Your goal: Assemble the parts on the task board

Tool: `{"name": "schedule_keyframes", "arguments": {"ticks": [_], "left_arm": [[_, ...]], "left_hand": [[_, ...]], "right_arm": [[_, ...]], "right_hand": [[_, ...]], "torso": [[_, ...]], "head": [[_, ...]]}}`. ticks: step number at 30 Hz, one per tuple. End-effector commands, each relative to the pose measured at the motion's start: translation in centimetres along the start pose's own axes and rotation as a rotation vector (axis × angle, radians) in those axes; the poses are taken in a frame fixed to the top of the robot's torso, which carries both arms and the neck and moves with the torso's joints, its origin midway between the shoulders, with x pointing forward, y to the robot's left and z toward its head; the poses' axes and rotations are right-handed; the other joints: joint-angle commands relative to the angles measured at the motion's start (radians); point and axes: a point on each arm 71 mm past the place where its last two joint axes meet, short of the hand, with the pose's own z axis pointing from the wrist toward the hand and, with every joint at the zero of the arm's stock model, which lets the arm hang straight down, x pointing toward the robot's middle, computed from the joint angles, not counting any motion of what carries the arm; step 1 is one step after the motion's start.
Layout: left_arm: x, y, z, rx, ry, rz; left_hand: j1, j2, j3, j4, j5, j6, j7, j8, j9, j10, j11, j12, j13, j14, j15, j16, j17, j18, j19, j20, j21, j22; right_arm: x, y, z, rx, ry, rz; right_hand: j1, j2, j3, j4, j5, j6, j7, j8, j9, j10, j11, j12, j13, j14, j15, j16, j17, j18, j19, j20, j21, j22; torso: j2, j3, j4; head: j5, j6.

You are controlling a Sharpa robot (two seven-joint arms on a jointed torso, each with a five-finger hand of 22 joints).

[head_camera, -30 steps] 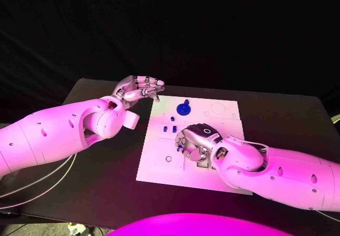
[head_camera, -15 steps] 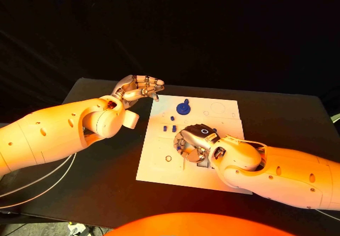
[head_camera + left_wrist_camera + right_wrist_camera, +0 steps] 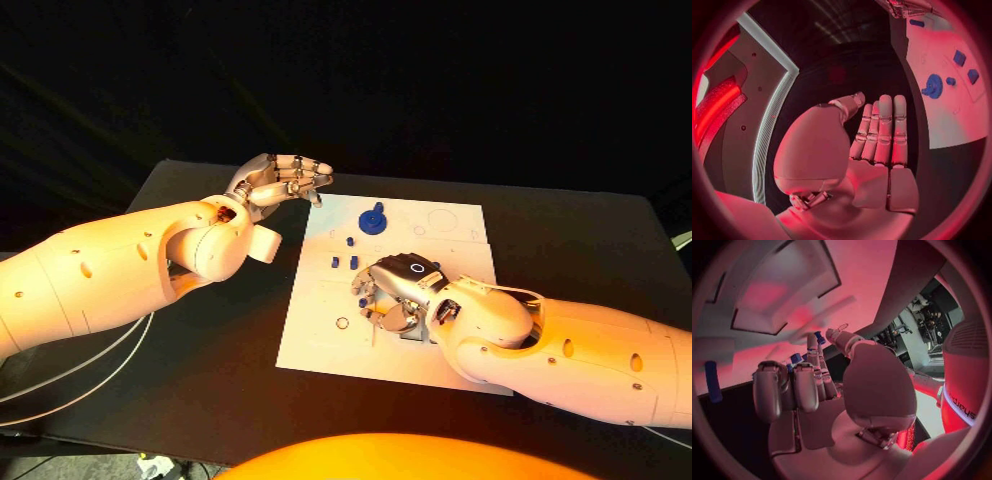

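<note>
L hand (image 3: 281, 178) hangs over bare black table (image 3: 188, 360) just off the task board's far-left corner, fingers curled in side by side w/ nothing in them; the L wrist view shows the same, fingers together and the palm free. Task board (image 3: 325, 355) lies mid-table. On its far part a blue gear (image 3: 374, 221) stands seated, looks placed already; just nearer the robot sit a small blue peg (image 3: 351, 241) and two short blue pieces (image 3: 345, 262), apart from each other, whether they're in their holes or only lying there can't be told. A small ring outline (image 3: 342, 323) on the near-left part of the board looks unfilled. R hand (image 3: 400, 295) is low over the board's middle, palm down, fingers bent toward the surface; the R wrist view shows a small blue part (image 3: 819, 337) at the fingertips, prob pinched, though the contact itself is hard to see, plus another loose blue piece (image 3: 712, 381) on the board off to one side. Judgement: task is partway, gear done, several small parts left, R hand likely mid-insertion. Room: wide bare board nearer the robot and on the far right; R forearm crosses the board's near-right edge, L hand well clear of it, so no clash btw arms
</note>
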Motion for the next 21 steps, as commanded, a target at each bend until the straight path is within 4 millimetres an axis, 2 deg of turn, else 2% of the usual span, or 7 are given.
{"name": "schedule_keyframes", "arguments": {"ticks": [1, 7, 12, 18, 21], "left_arm": [[0.1, -0.1, 0.0, 0.003, 0.009, -0.007], [0.0, -0.1, 0.0, 0.002, 0.007, -0.006], [-0.1, -0.1, -0.1, 0.001, 0.005, -0.005], [-0.2, -0.1, -0.1, 0.0, 0.004, -0.004], [-0.2, -0.1, -0.2, 0.0, 0.004, -0.004]], "left_hand": [[0.005, 0.007, -0.004, -0.003, 0.002, -0.008, 0.002, 0.004, 0.002, -0.006, -0.001, 0.002, -0.001, -0.009, 0.001, -0.006, -0.001, 0.011, -0.008, 0.002, -0.006, -0.001], [0.005, 0.007, -0.004, -0.003, 0.002, -0.009, 0.002, 0.005, 0.002, -0.007, 0.0, 0.002, -0.001, -0.009, 0.001, -0.006, -0.001, 0.012, -0.008, 0.003, -0.007, -0.002], [0.005, 0.007, -0.004, -0.003, 0.002, -0.009, 0.002, 0.005, 0.002, -0.007, 0.0, 0.002, -0.001, -0.009, 0.001, -0.006, -0.001, 0.012, -0.008, 0.003, -0.007, -0.002], [0.005, 0.007, -0.004, -0.003, 0.002, -0.009, 0.002, 0.005, 0.002, -0.007, 0.0, 0.002, -0.001, -0.009, 0.001, -0.006, -0.001, 0.012, -0.008, 0.003, -0.007, -0.002], [0.005, 0.007, -0.004, -0.003, 0.002, -0.009, 0.002, 0.005, 0.002, -0.007, 0.0, 0.002, -0.001, -0.009, 0.001, -0.006, -0.001, 0.012, -0.008, 0.003, -0.007, -0.002]], "right_arm": [[0.2, -0.2, -0.2, 0.012, -0.002, -0.001], [-0.3, -0.5, -1.0, 0.023, -0.023, 0.009], [-1.8, -1.1, -2.3, 0.038, -0.067, 0.012], [-4.6, -2.8, -3.5, 0.075, -0.12, 0.027], [-6.1, -4.1, -4.1, 0.106, -0.13, 0.029]], "right_hand": [[-0.001, -0.011, -0.014, -0.001, -0.001, -0.013, -0.001, -0.009, -0.003, -0.01, -0.001, 0.007, 0.003, 0.043, 0.004, -0.005, -0.004, 0.008, 0.047, 0.008, -0.006, 0.186], [-0.001, -0.013, -0.022, -0.001, -0.001, -0.017, -0.002, -0.012, -0.004, -0.013, -0.002, 0.009, 0.004, 0.042, 0.003, -0.008, -0.009, 0.008, 0.046, 0.008, -0.01, 0.184], [0.001, -0.011, -0.025, -0.002, 0.0, -0.013, -0.002, -0.011, -0.004, -0.012, -0.002, 0.013, 0.005, 0.042, 0.003, -0.009, -0.011, 0.008, 0.048, 0.008, -0.006, 0.186], [0.014, -0.003, -0.026, -0.004, 0.002, 0.004, -0.001, -0.005, -0.001, -0.007, -0.003, 0.024, 0.01, 0.043, 0.001, -0.01, -0.012, 0.009, 0.046, 0.006, -0.015, 0.182], [0.017, -0.004, -0.026, -0.005, 0.002, 0.009, -0.001, -0.004, -0.001, -0.013, -0.001, 0.024, 0.009, 0.043, 0.002, -0.01, -0.013, 0.01, 0.046, 0.007, -0.017, 0.181]], "torso": [[0.001, 0.0007, -0.0001], [0.0, 0.0005, -0.0009], [-0.001, 0.0007, -0.0013], [-0.002, -0.0001, -0.0023], [-0.002, -0.0004, -0.0029]], "head": [[-0.001, 0.001], [-0.005, 0.007], [-0.01, 0.013], [-0.031, 0.024], [-0.048, 0.032]]}}
